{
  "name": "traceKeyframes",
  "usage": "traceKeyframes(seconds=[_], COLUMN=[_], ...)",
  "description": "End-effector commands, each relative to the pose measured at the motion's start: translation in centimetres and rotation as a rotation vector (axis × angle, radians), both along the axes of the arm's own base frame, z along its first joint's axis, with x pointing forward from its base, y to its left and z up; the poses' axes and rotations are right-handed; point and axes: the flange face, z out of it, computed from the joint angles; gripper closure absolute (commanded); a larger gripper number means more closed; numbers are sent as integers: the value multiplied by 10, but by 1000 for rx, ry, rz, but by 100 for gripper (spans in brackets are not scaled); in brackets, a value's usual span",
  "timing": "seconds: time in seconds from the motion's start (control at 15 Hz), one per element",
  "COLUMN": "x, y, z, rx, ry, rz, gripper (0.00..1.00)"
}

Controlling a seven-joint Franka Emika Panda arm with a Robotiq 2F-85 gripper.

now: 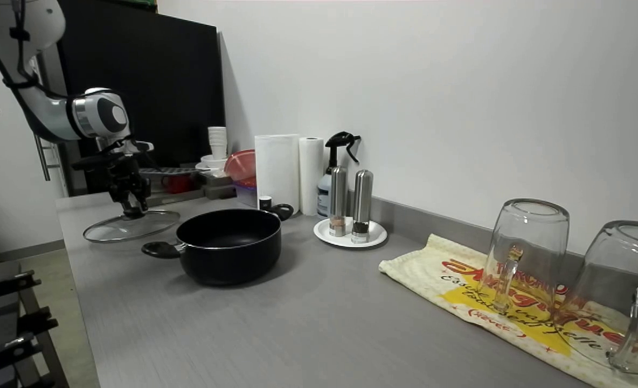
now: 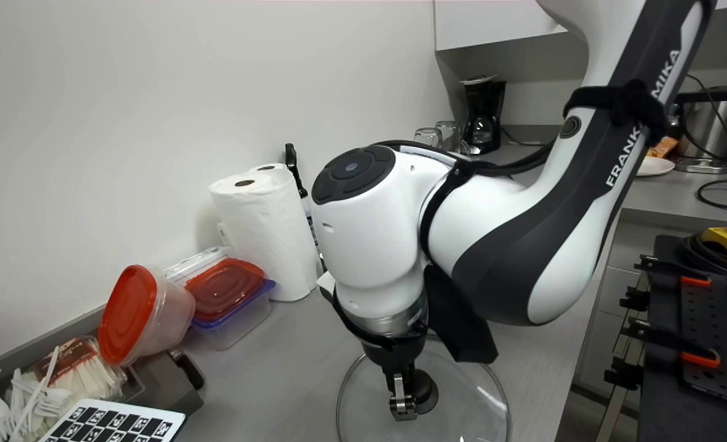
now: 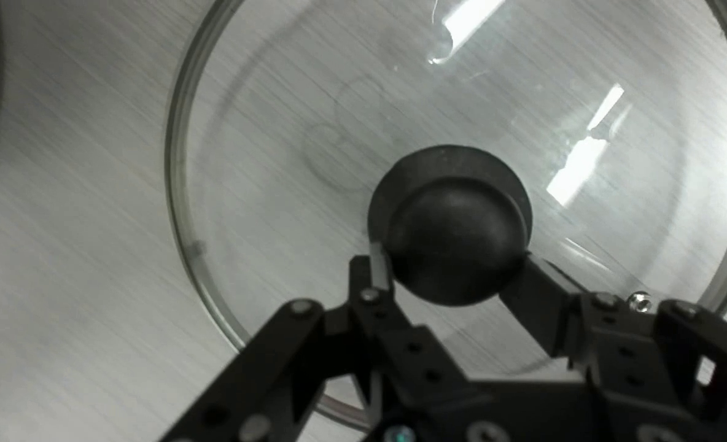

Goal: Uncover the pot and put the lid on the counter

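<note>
Partly spread, tool (image 3: pixel 452 264) around knob (image 3: pixel 458 227) of lid (image 3: pixel 345 196), apparently gripping it

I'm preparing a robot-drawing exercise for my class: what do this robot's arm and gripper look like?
The arm has rounded white casings with a dark grey panel lettered in white, where "FRANK" and "MIKA" show. Black straps hold a black cable along it. A round dark pad caps one joint. The gripper is black and angular, with screw heads and two fingers.
</note>
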Motion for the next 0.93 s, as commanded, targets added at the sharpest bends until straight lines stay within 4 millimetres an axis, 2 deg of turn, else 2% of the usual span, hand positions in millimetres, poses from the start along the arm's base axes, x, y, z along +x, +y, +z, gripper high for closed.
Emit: traceKeyframes(seconds=[0.0,0.4,0.73,0.8,0.87], x=[5,2,0,1,-1], y=[7,9,11,10,6], z=[-4,-22,-22,-22,-20], rx=[-13,-38,-38,-38,-27], ry=[-19,-3,7,19,11], rz=[-12,-4,6,9,8], gripper=[77,77,77,42,50])
